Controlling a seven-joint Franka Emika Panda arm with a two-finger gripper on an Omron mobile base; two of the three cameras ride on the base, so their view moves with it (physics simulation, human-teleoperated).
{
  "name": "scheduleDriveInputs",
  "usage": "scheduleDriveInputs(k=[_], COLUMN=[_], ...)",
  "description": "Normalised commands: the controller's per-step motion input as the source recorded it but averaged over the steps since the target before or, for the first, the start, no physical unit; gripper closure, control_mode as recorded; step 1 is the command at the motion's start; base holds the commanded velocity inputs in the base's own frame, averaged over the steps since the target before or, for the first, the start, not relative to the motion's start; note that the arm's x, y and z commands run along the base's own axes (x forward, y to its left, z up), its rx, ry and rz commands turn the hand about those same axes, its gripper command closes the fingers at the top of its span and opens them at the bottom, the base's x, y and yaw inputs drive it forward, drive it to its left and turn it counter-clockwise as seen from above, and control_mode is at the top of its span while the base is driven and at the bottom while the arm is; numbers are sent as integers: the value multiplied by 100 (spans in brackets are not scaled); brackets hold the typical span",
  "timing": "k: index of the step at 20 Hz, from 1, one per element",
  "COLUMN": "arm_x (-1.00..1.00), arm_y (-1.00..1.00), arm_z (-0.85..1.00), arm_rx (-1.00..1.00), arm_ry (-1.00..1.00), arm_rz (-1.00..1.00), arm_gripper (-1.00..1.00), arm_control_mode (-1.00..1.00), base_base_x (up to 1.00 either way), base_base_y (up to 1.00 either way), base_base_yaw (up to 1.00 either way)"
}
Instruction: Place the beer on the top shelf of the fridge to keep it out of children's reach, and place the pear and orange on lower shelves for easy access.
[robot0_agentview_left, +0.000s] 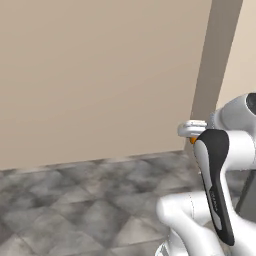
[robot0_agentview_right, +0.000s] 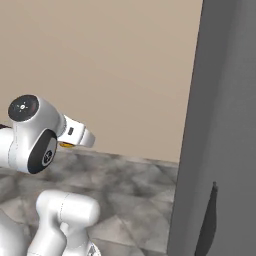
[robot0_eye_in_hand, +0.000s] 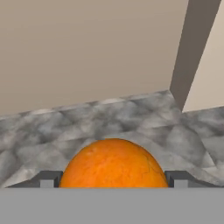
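The orange (robot0_eye_in_hand: 113, 164) is round and bright, and it sits between the two dark fingertips (robot0_eye_in_hand: 48, 180) of my gripper (robot0_eye_in_hand: 113, 179), which is shut on it. A sliver of the orange (robot0_agentview_left: 192, 140) peeks out under the white hand, held above the floor. From the other side the orange (robot0_agentview_right: 66, 145) shows just below the hand. The fridge (robot0_agentview_right: 220, 125) is a tall grey panel on the right with a dark vertical handle (robot0_agentview_right: 210, 220). Its shelves are hidden. The beer and the pear are out of view.
A beige wall (robot0_agentview_left: 95, 75) stands ahead, with a grey mottled tile floor (robot0_agentview_left: 75, 200) below it. A darker vertical strip (robot0_agentview_left: 212, 60) marks a corner to the right of the wall. My arm's white links (robot0_agentview_left: 215, 190) fill the lower right.
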Motion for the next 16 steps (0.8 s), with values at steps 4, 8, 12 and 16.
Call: scheduleDriveInputs(k=[4, 8, 12, 16], arm_x=[0, 0, 0, 0], arm_y=[0, 0, 0, 0], arm_z=[0, 0, 0, 0], arm_rx=[0, 0, 0, 0], arm_ry=[0, 0, 0, 0], arm_rz=[0, 0, 0, 0], arm_gripper=[100, 100, 100, 100], arm_control_mode=[100, 100, 100, 100], base_base_x=[100, 100, 100, 87], base_base_y=[29, 24, 16, 6], base_base_yaw=[-7, -18, -31, -48])
